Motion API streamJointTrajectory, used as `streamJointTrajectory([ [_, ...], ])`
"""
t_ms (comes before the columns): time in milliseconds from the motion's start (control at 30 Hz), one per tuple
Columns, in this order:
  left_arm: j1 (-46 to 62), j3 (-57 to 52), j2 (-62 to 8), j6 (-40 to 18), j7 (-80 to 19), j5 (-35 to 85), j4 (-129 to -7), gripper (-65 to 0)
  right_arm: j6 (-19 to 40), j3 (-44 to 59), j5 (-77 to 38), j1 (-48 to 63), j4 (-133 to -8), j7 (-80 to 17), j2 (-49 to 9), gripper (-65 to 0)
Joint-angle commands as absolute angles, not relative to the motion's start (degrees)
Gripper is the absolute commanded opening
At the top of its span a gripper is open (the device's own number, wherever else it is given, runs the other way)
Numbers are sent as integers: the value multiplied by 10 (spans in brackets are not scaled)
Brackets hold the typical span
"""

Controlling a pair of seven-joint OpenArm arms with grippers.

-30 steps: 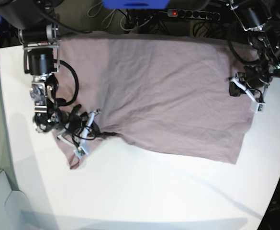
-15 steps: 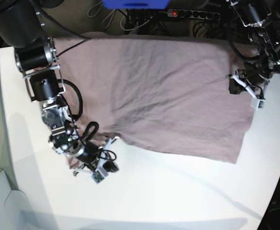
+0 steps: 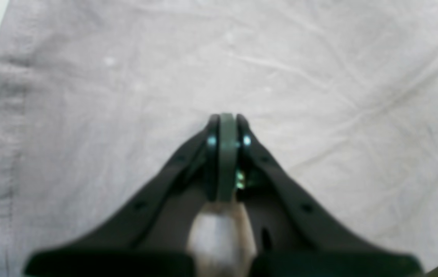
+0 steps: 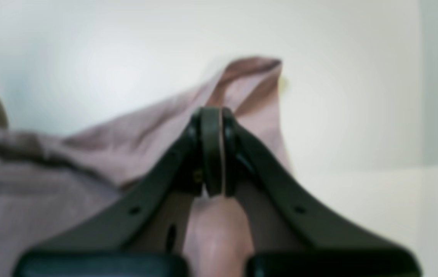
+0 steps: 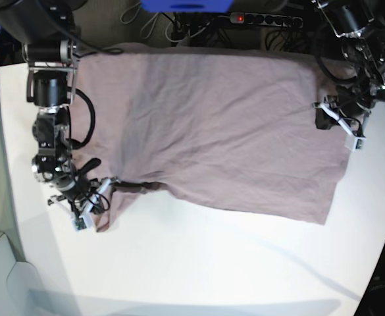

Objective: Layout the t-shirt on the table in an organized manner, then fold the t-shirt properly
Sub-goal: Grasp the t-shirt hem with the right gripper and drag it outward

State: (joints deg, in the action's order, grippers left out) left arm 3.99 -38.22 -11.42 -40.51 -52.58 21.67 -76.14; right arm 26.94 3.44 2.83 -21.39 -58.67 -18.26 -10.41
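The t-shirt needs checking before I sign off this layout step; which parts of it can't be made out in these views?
- Collar and label: not visible in any view.
- Far edge of the t-shirt: partly hidden behind the arms in the base view.
- Corner by the right gripper: bunched, partly hidden behind the arm.
- Right wrist view: blurred, so whether cloth sits between the jaws is unclear.

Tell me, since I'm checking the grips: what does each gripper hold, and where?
Right gripper: shut on the t-shirt, pinching fabric beside its sleeve. Left gripper: shut over the shirt, holding nothing.
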Motion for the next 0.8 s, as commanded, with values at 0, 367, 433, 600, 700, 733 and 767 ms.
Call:
streamJointTrajectory([
  [0,41,-382,-118,-400,-551,190,-761,-647,269,34,22,-222,-613,-177,-106,-650],
  [367,41,-382,-119,-400,-551,190,-761,-647,272,30,22,-172,-633,-229,-94,-650],
  [433,41,-382,-119,-400,-550,190,-761,-647,272,5,22,-167,-632,-229,-95,-650],
  [600,41,-382,-119,-400,-550,190,-761,-647,272,-41,22,-165,-633,-226,-95,-650],
  [700,41,-382,-119,-400,-550,190,-761,-647,272,-56,22,-175,-632,-224,-94,-650],
  [733,41,-382,-119,-400,-550,190,-761,-647,272,-64,22,-187,-631,-224,-93,-650],
  [767,41,-382,-119,-400,-550,190,-761,-647,272,-69,22,-195,-628,-224,-93,-650],
])
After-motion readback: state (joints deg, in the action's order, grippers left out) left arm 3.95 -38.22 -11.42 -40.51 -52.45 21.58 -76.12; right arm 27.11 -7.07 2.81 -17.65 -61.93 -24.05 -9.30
